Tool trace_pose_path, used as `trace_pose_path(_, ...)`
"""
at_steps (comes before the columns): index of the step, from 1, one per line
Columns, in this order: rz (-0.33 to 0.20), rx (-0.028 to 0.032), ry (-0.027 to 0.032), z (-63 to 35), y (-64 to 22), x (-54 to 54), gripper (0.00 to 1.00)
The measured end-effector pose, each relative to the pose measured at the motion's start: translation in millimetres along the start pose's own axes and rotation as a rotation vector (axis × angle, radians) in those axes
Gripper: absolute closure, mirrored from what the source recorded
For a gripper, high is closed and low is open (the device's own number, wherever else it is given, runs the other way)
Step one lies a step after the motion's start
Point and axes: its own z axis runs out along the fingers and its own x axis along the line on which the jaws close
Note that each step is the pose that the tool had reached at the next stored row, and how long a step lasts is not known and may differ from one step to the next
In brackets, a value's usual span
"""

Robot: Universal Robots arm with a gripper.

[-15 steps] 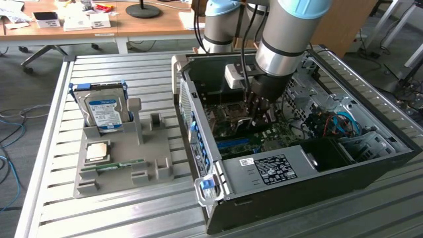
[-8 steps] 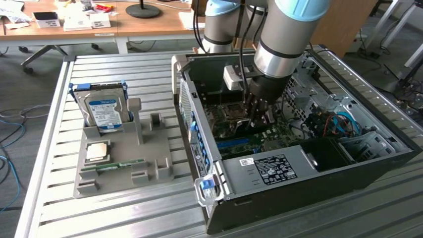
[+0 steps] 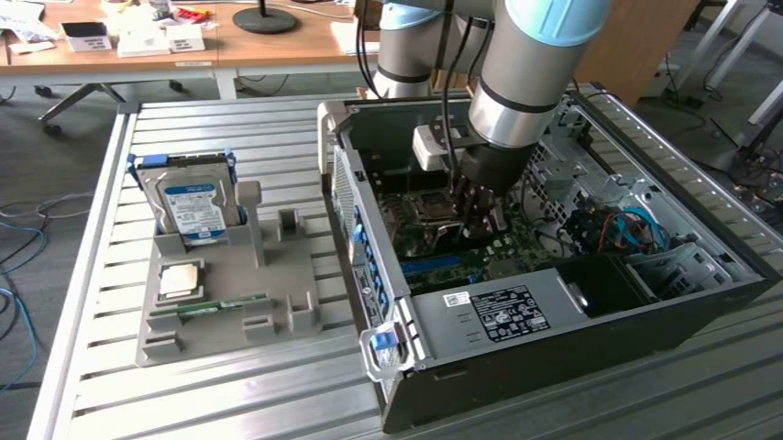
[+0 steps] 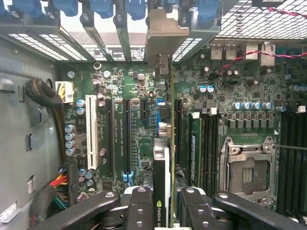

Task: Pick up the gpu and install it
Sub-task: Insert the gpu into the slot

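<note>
- Pincer [image 4: 162,201] state: closed partway on the gpu [image 4: 165,143], gripping the card edge-on between its two black fingers [image 4: 139,206]; the green logo strip on the card's edge shows between them.
- Location of the gpu: inside the open computer case [image 3: 685,312], held upright over the motherboard [image 4: 139,120]. Its silver end bracket [image 4: 165,33] points toward the rear slot openings at 12 o'clock in the wrist view. In the exterior view the pincer [image 3: 475,206] hangs over the board near the centre of the case.
- Seating status: whether the card's lower edge has entered a slot cannot be determined; the contact edge is hidden beneath the card.
- Risk, misalignment: long black expansion slots [image 4: 125,139] lie just beside the card at 9 o'clock. A slight sideways offset or tilt puts the edge connector on a slot wall or on the board, and downward force can then bend contacts.
- Risk, bracket fouling: the bracket sits close to the blue retention clips [image 4: 103,7] and the rear frame. If it catches there, the card rocks and seats unevenly.
- Risk, neighbouring parts: the memory slots [image 4: 204,143] and the empty CPU socket [image 4: 247,172] lie at 3 o'clock of the card. Lateral drift can strike them.
- Risk, slip: the grip acts on a thin edge; insertion resistance can push the card up between the fingers.
- Other items: a hard drive [image 3: 193,206] stands in a grey holder [image 3: 220,312] on the worktop [image 3: 245,403], well apart at 9 o'clock of the case.
</note>
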Motion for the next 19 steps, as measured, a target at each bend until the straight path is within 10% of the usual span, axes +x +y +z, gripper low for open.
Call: trace_pose_path(19, 0.000, 0.0009, -0.0001, 0.5, 7.3, 0.2, 0.73)
